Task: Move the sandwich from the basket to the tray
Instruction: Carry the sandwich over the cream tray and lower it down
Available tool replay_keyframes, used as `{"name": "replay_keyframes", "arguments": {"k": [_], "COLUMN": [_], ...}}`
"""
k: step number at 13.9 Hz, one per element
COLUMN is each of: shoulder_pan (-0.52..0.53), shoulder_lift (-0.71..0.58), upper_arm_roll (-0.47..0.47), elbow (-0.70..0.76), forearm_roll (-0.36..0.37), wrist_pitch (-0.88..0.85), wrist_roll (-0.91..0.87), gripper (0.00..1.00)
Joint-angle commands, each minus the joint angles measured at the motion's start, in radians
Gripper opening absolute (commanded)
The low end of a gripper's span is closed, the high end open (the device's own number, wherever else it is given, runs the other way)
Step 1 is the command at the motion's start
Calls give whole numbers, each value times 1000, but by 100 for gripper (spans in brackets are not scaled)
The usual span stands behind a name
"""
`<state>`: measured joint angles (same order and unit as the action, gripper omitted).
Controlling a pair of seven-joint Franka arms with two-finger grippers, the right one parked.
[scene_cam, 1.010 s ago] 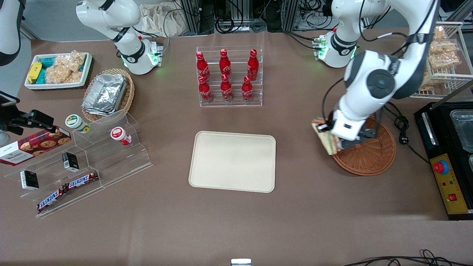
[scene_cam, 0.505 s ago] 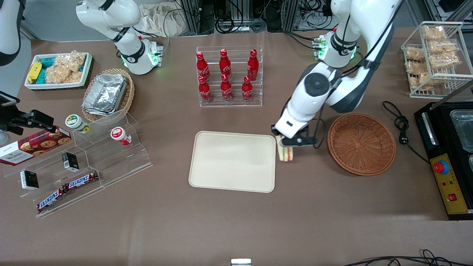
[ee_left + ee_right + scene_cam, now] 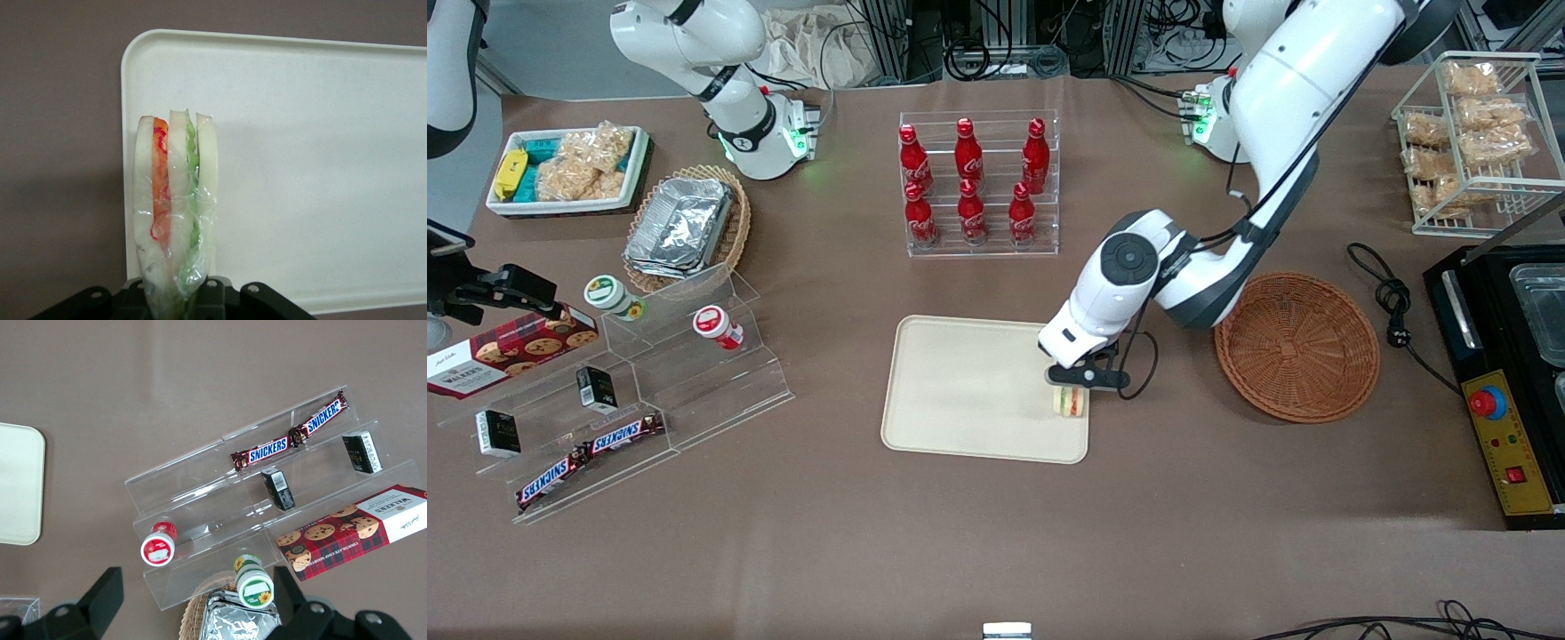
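On the brown surface [image 3: 978, 533] we see the tray [image 3: 960, 391] lying flat, with the wicker basket [image 3: 1296, 347] sitting apart from it toward the working arm's end. Our gripper [image 3: 1074, 380] hangs over the tray's edge nearest the basket. It is clamped on the sandwich [image 3: 1070, 402], which stands on edge over the tray.

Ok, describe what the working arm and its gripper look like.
The working arm has glossy white shells with dark grey joint sections and a round dark cap at one joint. A thin black cable loops beside its black gripper. Green lights glow at its base.
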<state>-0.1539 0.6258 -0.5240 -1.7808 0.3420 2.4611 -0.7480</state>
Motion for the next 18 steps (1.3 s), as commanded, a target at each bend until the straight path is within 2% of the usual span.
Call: {"name": "replay_keyframes", "arguments": {"k": [1,2,3,4,5,6,7,8,12,15,18], "shoulder_pan": [-19,-19,-19,-19,-19,-19,-19,-18,17,69,135], "shoulder_lift": [61,72,81,83,81,81,80,72,-64,-213,-342], "upper_arm_roll": [9,10,10,10,10,10,10,9,10,7,4], "elbow": [63,63,63,64,64,64,64,66,64,70,72], "forearm_roll": [73,89,94,92,92,91,88,91,87,69,-27], "wrist_pitch": [-1,18,25,25,27,27,27,25,-25,-207,-299], "wrist_roll": [-48,-51,-51,-53,-53,-53,-63,-103,-209,-203,-150], "gripper": [9,13,24,50,67,78,82,98,99,99,99]}}
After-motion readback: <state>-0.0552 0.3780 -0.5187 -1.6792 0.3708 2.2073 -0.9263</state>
